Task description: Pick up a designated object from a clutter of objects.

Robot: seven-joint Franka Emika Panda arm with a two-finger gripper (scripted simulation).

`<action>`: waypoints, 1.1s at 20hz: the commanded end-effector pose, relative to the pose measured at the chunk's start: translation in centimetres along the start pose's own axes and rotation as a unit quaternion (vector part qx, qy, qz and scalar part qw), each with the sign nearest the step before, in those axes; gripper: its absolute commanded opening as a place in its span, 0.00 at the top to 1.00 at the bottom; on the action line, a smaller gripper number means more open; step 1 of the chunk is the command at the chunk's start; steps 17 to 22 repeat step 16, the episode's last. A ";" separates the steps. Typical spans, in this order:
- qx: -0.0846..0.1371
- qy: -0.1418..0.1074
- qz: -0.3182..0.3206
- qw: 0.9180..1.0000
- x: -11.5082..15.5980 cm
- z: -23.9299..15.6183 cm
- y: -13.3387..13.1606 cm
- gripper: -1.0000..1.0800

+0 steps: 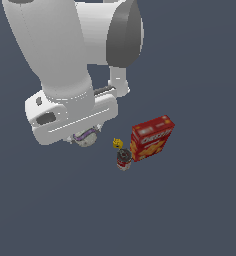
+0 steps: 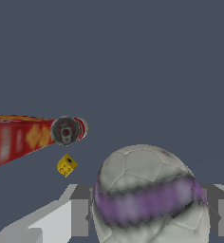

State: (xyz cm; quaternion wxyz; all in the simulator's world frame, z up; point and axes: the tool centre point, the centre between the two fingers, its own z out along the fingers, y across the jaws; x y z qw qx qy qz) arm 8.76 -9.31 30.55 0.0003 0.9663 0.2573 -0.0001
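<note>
White-purple ball [image 2: 149,194] clasped between the fingers [image 2: 79,217], can [image 2: 66,130] and box [image 2: 16,140] close together

Your exterior view looks steeply down from above, arm [image 1: 65,65] filling its upper left, cracker box [image 1: 151,137] and can [image 1: 123,160] small and distant; your wrist view sits close behind the ball [image 2: 149,197], facing outward; both share ball, can, box, yellow object [image 2: 66,165].
</note>
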 end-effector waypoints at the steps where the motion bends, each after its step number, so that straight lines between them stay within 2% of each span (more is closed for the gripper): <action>1: 0.000 0.000 0.000 1.000 0.3 -2.3 -0.6 1.00; 10: 0.000 0.000 0.001 1.000 1.1 -7.1 -1.6 1.00; 22: 0.000 0.000 0.001 1.000 1.3 -7.8 -1.6 1.00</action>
